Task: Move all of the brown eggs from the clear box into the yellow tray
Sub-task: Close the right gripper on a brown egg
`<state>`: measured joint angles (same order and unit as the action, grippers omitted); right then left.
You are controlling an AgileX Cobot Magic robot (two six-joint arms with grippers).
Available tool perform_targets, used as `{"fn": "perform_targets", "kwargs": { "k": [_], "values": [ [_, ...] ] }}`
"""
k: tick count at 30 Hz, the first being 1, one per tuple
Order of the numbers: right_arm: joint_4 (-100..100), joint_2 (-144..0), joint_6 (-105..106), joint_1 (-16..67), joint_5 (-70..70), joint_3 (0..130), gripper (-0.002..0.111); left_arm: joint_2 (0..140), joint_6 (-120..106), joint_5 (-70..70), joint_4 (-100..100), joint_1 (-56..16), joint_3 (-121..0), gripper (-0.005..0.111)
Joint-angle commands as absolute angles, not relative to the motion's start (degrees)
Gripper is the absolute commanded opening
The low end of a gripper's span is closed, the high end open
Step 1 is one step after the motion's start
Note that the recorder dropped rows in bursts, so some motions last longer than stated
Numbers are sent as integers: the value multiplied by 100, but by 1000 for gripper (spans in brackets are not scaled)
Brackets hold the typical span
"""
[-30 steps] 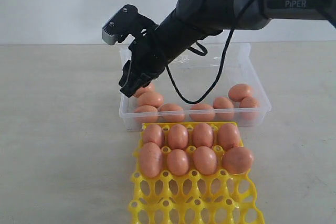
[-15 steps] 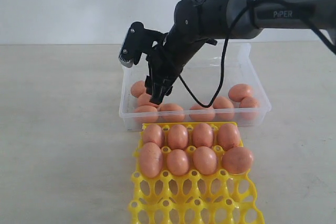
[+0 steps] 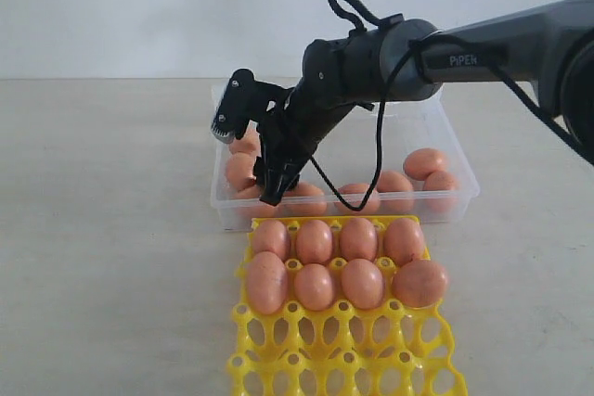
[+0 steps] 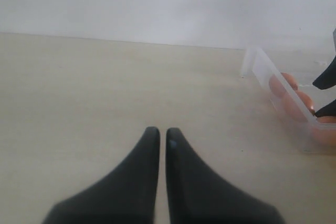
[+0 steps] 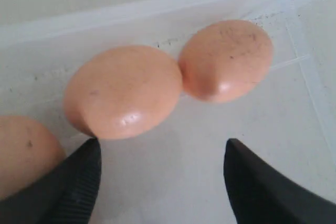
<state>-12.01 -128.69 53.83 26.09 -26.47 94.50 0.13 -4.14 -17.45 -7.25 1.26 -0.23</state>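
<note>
The fingers [image 5: 79, 182] of the right gripper [image 3: 271, 190], now spread wide and empty, are dropping into the left end of the clear box [image 3: 418, 127] toward one of the brown eggs [image 5: 123, 92], apparently starting the next pick while eight are sitting in the yellow tray [image 3: 343, 359].

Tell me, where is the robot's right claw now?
In the exterior view, the right gripper hangs open at the left end of the clear box, beside the brown eggs there, just behind the yellow tray.
</note>
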Motion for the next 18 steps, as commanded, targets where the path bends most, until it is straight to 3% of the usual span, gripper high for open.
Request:
{"fn": "perform_targets", "kwargs": {
  "k": [1, 5, 18],
  "values": [
    [-2661, -12865, 5342, 2597, -2620, 9473, 59, 0, -438, -1671, -703, 106, 0, 4],
    [-3622, -12865, 5300, 2597, -2660, 9473, 59, 0, -438, -1671, -703, 106, 0, 4],
    [-3547, -13193, 5410, 2597, -2552, 9483, 59, 0, -438, -1671, -703, 106, 0, 4]
  ]
}}
